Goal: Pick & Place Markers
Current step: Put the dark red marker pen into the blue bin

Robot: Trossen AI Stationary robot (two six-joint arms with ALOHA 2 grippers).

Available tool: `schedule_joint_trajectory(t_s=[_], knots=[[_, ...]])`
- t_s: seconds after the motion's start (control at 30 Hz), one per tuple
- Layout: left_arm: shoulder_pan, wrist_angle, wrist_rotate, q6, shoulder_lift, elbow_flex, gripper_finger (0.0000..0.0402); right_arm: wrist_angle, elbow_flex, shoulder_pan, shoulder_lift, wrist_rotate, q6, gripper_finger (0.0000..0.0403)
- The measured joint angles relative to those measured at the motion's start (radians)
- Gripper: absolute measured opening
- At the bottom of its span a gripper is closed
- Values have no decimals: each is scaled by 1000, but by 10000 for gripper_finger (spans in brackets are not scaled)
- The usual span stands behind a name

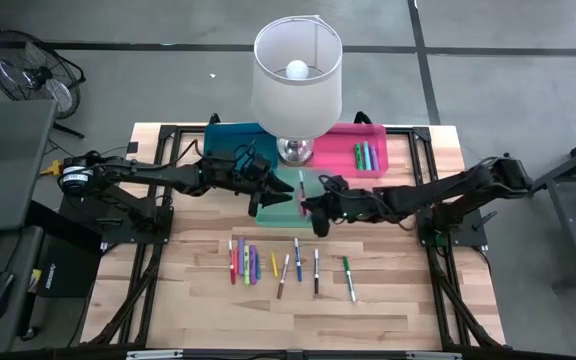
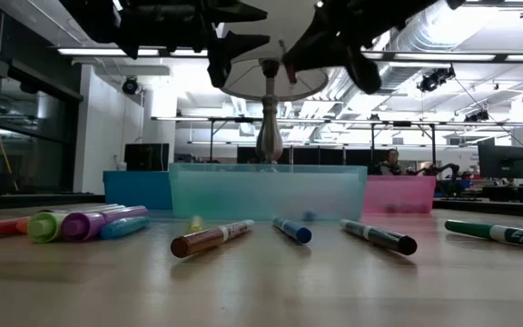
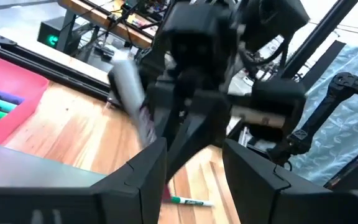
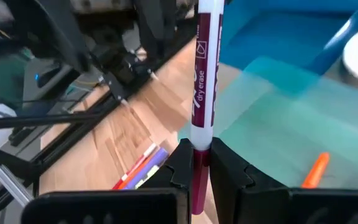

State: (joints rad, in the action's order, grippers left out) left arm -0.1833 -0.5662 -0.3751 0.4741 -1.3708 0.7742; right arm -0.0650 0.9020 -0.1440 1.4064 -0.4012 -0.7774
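Note:
My right gripper comes in from the table's right and is shut on a white dry-erase marker with a maroon end, held over the teal bin at the table's middle. My left gripper reaches in from the left. It is open just left of that marker and faces my right gripper, with nothing between its fingers. An orange marker lies inside the teal bin. Several loose markers lie flat in a row on the wood nearer the front edge. My right gripper pinches the marker between its two fingers where the white barrel meets the maroon end. The fingers come roughly level from the table's right, tipped a little down, and lie across the marker. The marker is lifted clear, its long white part sticking out beyond the fingers.
A white-shaded lamp stands at the back centre between a blue bin and a pink bin that holds a few markers. Black frame rails run along both table sides. Bare wood lies in front of the marker row.

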Motion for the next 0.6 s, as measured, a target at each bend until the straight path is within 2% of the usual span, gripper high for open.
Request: schedule_joint_trajectory(t_s=[0.27, 0.47, 0.6], knots=[[0, -21, 53, -7, 0, 0, 156, 35, 0, -8, -103, -9, 73, 23], [0, -64, 54, 1, 0, 0, 156, 22, 0, -7, -84, 43, 109, 23], [0, -78, 100, 1, 1, 0, 156, -38, 0, -7, -62, 72, 130, 23]])
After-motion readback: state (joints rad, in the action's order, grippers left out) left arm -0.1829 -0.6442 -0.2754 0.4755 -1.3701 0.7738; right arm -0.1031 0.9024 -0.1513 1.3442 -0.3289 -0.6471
